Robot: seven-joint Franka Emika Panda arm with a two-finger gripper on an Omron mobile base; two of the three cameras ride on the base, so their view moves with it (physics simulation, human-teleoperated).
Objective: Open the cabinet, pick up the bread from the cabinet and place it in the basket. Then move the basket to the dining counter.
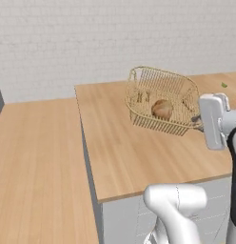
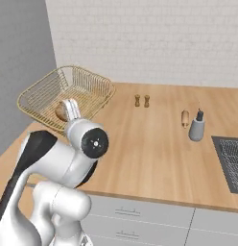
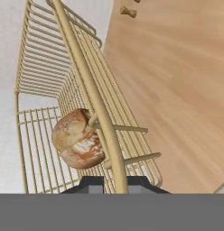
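Your gripper (image 3: 115,180) is clamped on the rim of the basket (image 1: 160,78): in the hand view the thick top wire of the near wall runs straight down between the two dark fingertips (image 3: 92,182), one on either side of it. From the left base view, you see the hand at 3 o'clock, meeting the basket's right end, and the basket looks tipped and raised above the dining counter (image 1: 134,157), though you cannot tell from that view whether its far edge touches the wood. The bread (image 3: 79,138) lies inside the basket, on the mesh floor just beside the held wall; in the right base view it sits at 9 o'clock, partly hidden behind the wrist. Two small brown shakers (image 2: 142,101) stand on the counter near 12 o'clock in that view, well apart from the basket, with a grey bottle (image 2: 196,128) and a small brown roller (image 2: 185,118) at 3 o'clock
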